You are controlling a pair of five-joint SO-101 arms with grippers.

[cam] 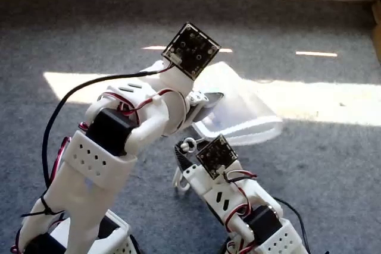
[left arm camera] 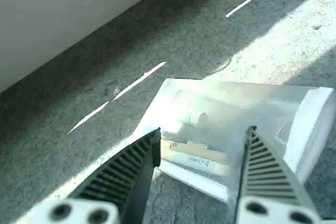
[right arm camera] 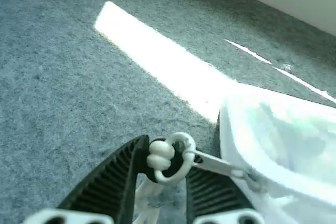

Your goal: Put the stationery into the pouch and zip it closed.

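Closed right claw [right arm camera: 167, 161] pinching white ringed zipper pull [right arm camera: 181, 145]; left claw [left arm camera: 202, 131] gaping astride translucent white pouch [left arm camera: 236, 103]. Risk: unheld pouch sliding, zipper jamming.

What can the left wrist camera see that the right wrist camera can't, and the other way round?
Left wrist view: stationery lying inside the clear pouch, seen past the open left gripper. Right wrist view: the zipper pull, pinched in the right gripper. Both: the pouch, the grey carpet and a sunlit strip.
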